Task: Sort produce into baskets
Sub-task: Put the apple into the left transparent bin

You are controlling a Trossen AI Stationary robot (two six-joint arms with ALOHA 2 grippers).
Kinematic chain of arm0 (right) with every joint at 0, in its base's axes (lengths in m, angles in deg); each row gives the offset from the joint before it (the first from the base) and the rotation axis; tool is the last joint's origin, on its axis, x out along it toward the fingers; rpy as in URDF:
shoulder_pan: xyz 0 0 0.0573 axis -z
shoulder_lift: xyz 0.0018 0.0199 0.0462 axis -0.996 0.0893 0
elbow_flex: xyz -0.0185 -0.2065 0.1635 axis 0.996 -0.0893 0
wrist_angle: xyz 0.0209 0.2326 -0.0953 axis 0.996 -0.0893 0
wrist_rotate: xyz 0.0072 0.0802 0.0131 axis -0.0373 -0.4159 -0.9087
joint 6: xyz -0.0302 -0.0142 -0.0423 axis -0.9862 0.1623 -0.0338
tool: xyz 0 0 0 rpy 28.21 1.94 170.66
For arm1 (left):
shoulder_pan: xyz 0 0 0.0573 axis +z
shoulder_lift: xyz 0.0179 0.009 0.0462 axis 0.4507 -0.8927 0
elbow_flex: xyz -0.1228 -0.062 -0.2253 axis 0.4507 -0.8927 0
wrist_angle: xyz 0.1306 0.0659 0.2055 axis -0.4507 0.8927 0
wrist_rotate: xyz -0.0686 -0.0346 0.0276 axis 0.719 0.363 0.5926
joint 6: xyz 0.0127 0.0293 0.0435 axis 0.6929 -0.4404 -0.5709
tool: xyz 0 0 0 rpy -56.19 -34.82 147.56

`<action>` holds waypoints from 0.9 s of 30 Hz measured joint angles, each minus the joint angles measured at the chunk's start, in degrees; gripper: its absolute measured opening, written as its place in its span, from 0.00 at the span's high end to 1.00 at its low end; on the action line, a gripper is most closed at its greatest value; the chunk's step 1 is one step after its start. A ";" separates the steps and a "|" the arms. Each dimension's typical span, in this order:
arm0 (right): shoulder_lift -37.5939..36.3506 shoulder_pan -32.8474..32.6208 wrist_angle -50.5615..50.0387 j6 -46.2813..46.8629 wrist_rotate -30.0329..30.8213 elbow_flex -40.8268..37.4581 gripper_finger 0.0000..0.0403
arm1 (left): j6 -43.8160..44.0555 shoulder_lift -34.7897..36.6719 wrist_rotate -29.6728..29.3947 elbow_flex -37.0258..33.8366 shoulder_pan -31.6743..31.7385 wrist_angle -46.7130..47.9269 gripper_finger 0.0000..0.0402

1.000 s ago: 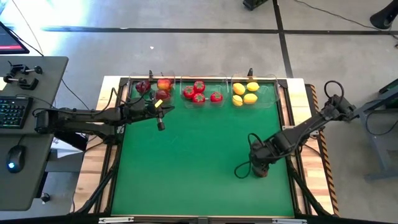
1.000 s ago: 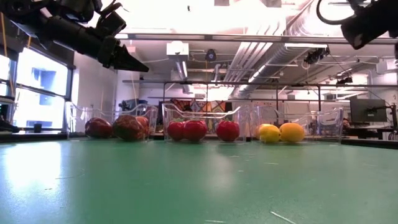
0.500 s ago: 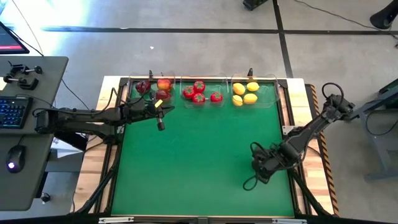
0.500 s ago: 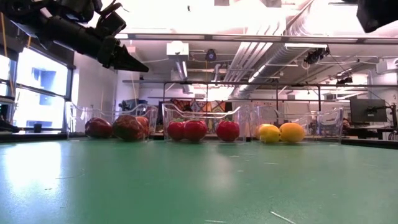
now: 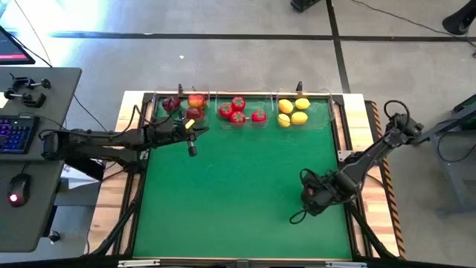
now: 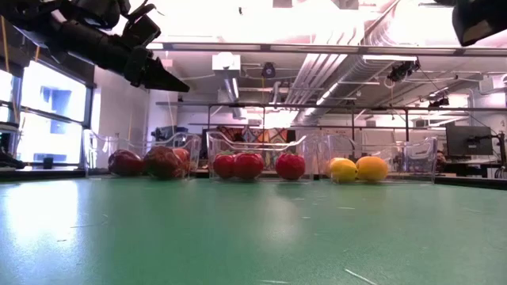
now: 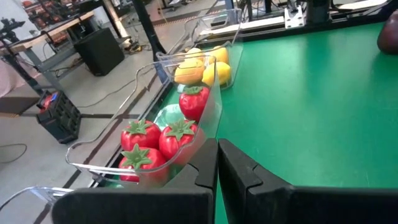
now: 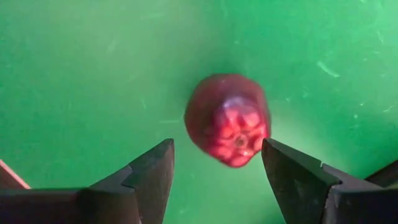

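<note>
Three clear baskets line the mat's far edge: the left one (image 5: 181,106) holds dark red apples, the middle one (image 5: 239,112) red green-topped fruits, the right one (image 5: 293,112) yellow lemons. One dark red fruit (image 8: 227,118) lies on the green mat at the right, straight below my right gripper (image 8: 217,149). That gripper points down, open, with a finger on either side of the fruit and above it. In the high view my right gripper (image 5: 311,202) hides the fruit. My left gripper (image 5: 192,150) hangs shut and empty above the mat, near the left basket.
The green mat (image 5: 238,186) has wide free room in its middle and near half. Wooden table borders run along both sides. A desk with keyboard and mouse (image 5: 16,186) stands left of the table. Cables (image 5: 301,216) loop beside my right arm.
My right gripper has shifted a little toward the table's right edge and turned at the wrist, staying open and pointing down.
</note>
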 joint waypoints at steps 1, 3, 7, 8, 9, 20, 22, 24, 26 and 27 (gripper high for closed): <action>0.22 0.41 -0.07 0.00 0.08 0.00 0.41 | 0.02 0.00 0.00 -0.01 0.01 0.00 1.00; 1.07 1.03 -0.05 -0.02 -0.01 0.00 0.41 | 0.01 -0.01 0.01 -0.02 0.01 0.00 1.00; 3.95 2.12 -0.03 -0.86 -1.73 -0.02 0.41 | 0.00 0.00 0.00 -0.02 0.02 0.00 1.00; 4.80 2.38 -0.10 -0.99 -2.04 -0.02 0.41 | 0.00 0.00 0.02 -0.02 0.02 0.00 1.00; 5.44 2.67 -0.33 -1.58 -2.40 -0.03 0.41 | 0.01 0.00 0.01 -0.01 0.00 0.00 1.00; 7.06 4.31 0.17 -10.37 -3.75 0.03 0.41 | 0.00 0.00 0.02 0.00 0.00 -0.02 1.00; 6.80 4.30 0.20 -10.40 -3.52 -0.04 0.41 | 0.02 0.00 0.02 -0.02 0.00 -0.02 1.00; 6.79 4.32 0.49 -10.40 -3.51 -0.04 0.41 | 0.00 0.00 0.02 -0.01 0.01 -0.07 1.00; 6.79 4.32 0.95 -10.40 -4.01 -0.04 0.41 | 0.00 0.00 0.02 -0.01 0.01 -0.07 1.00; 6.79 4.32 1.19 -10.39 -4.26 -0.04 0.41 | 0.00 0.00 0.02 0.00 0.00 -0.07 1.00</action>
